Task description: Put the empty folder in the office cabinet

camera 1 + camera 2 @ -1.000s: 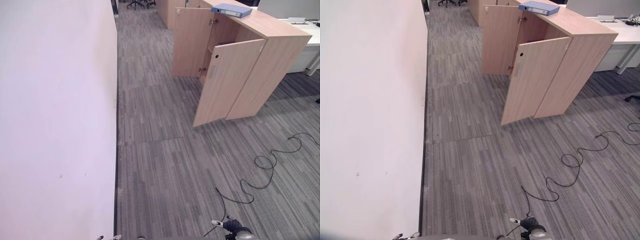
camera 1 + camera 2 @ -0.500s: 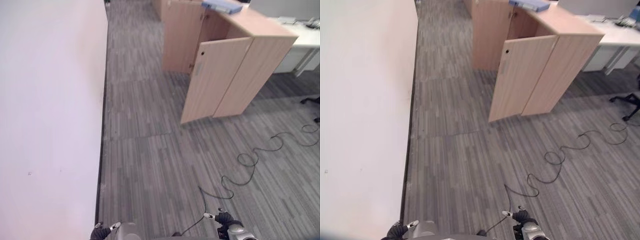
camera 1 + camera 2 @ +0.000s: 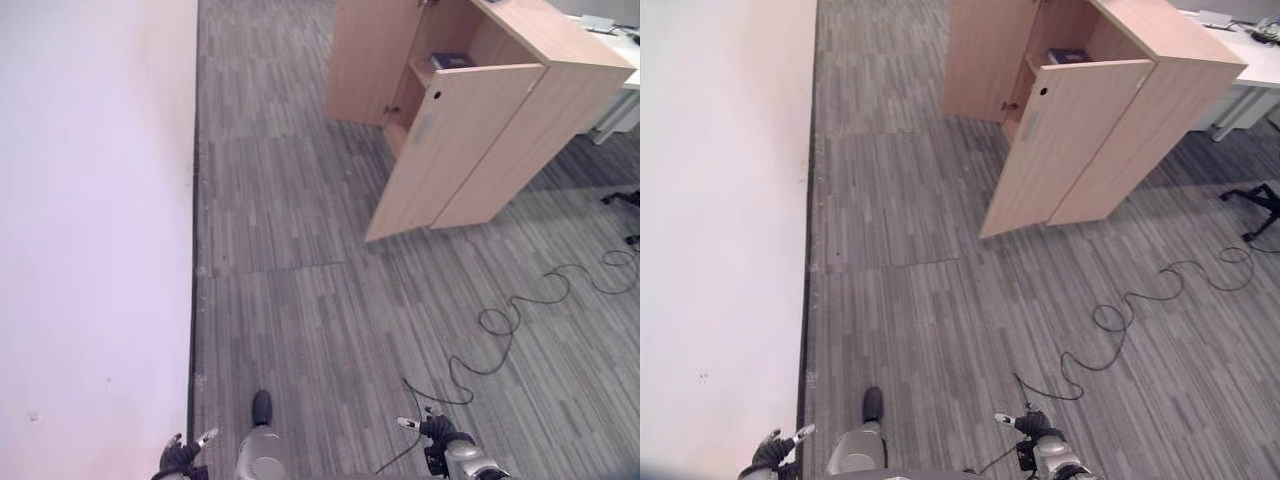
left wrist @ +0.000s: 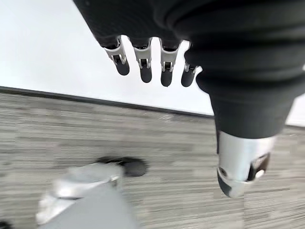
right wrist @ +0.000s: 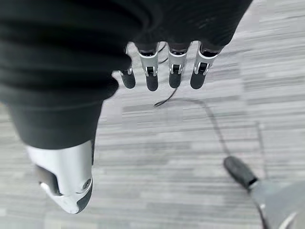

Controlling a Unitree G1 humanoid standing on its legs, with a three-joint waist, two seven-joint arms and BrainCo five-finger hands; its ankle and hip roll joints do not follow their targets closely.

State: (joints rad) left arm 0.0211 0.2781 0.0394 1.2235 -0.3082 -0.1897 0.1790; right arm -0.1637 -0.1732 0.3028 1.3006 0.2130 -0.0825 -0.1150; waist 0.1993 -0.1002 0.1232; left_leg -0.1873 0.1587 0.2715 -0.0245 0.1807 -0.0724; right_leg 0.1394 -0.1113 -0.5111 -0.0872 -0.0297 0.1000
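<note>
While both arms hang low at the near edge, the scene runs from the hands out to the cabinet.

Left hand (image 3: 180,457): low beside the wall; its fingers (image 4: 142,70) are straight and spread slightly apart, empty.
Right hand (image 3: 437,430): low over the carpet; its fingers (image 5: 151,78) are straight in a row, thumb apart, empty.
Carpet floor (image 3: 300,320): grey striped tiles, a wide bare stretch between the hands and the cabinet.
Wall (image 3: 90,200): pale, bounding the floor along the left, with a dark skirting strip (image 3: 193,250) at its foot.
Near door (image 3: 450,150): swung out over the carpet, its lower corner the closest cabinet edge to the hands.
Far door (image 3: 365,60): also swung open, standing toward the wall side.
Office cabinet (image 3: 560,110): light wood, interior visible between the two doors.
Blue folder (image 3: 452,60): lying flat on a shelf (image 3: 425,72) inside the cabinet, well apart from both hands.
Desk (image 3: 625,70): white, just beyond the cabinet's right side.
</note>
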